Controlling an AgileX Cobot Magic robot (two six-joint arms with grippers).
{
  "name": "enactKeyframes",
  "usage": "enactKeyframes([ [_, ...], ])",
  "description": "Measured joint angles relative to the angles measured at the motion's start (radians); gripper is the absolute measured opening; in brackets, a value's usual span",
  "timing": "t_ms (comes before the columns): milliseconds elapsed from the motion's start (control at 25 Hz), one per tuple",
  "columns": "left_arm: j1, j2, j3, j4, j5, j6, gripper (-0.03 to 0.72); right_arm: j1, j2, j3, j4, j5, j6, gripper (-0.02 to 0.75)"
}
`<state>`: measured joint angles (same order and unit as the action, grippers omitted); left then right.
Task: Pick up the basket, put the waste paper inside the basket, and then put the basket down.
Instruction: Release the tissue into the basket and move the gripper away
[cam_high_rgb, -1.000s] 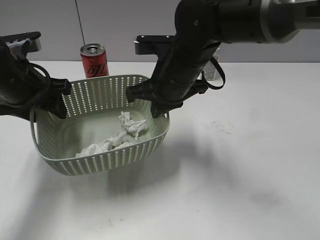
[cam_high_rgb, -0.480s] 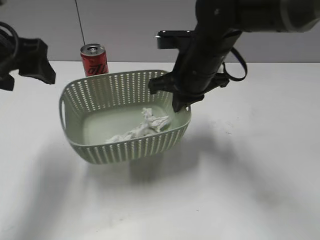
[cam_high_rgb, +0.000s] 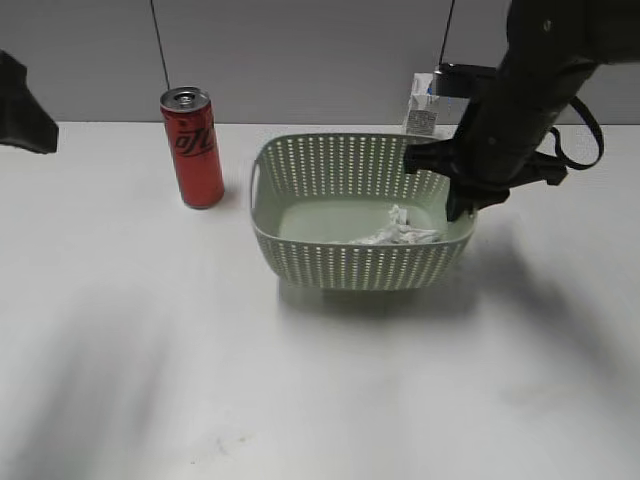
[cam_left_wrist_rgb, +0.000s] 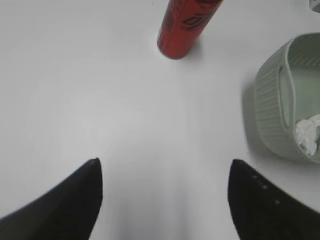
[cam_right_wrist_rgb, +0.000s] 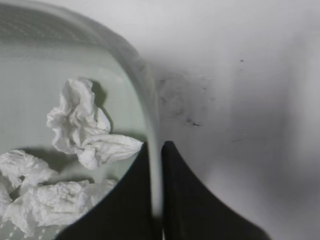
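The pale sage-green slotted plastic basket (cam_high_rgb: 350, 235) sits on the white counter (cam_high_rgb: 200, 350), right of centre in the exterior view, its base down and its rim level; inside it, toward the right wall, lie the crumpled wads of white waste paper (cam_high_rgb: 398, 232); the right wrist view shows the wads (cam_right_wrist_rgb: 75, 150) heaped on the basket floor, one loose piece apart from a denser cluster below it. The right tool (cam_right_wrist_rgb: 155, 165) is clamped on the basket's right rim (cam_right_wrist_rgb: 145, 100); its two dark fingers (cam_right_wrist_rgb: 182, 200) stand one on each side of the thin wall, one inside the basket and one outside, pressed nearly together with only the wall between them; in the exterior view the black right arm (cam_high_rgb: 520, 110) comes down from the upper right to that rim. The left tool (cam_left_wrist_rgb: 162, 200) hangs over bare counter with its two dark fingers (cam_left_wrist_rgb: 65, 205) spread wide and nothing between them, well apart from the basket (cam_left_wrist_rgb: 280, 110); in the exterior view only a dark edge of that arm shows at the far left. A tall red drink can (cam_high_rgb: 192, 147) stands upright on the counter to the left of the basket, near but not touching; a small white-and-blue carton (cam_high_rgb: 424, 105) stands upright behind the basket's far right corner, partly hidden by the right arm.
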<state>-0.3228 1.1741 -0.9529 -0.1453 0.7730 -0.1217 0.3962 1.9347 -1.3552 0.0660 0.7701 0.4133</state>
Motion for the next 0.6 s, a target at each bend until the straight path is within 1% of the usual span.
enactKeyframes([
  [120,0.000,-0.117,0.082,0.006,0.001,0.000,0.591,-0.025,0.000,0.020,-0.012,-0.017,0.006,0.001],
  [200,0.000,-0.207,0.134,0.023,0.009,0.000,0.591,-0.027,0.000,0.021,-0.009,-0.035,-0.009,0.024],
  [240,0.000,-0.259,0.162,0.032,0.018,0.000,0.591,-0.027,0.000,0.021,-0.005,-0.043,-0.028,0.055],
  [320,0.000,-0.359,0.216,0.040,0.027,0.000,0.591,-0.027,0.003,0.021,0.009,-0.052,-0.060,0.139],
  [440,0.000,-0.534,0.293,0.042,0.038,0.000,0.591,-0.027,0.022,0.021,0.028,-0.072,-0.079,0.302],
  [560,0.000,-0.695,0.330,0.061,0.061,0.000,0.591,-0.027,0.037,0.021,0.030,-0.078,-0.103,0.413],
  [600,0.000,-0.738,0.333,0.071,0.068,0.000,0.591,-0.027,0.036,0.018,0.026,-0.078,-0.108,0.438],
])
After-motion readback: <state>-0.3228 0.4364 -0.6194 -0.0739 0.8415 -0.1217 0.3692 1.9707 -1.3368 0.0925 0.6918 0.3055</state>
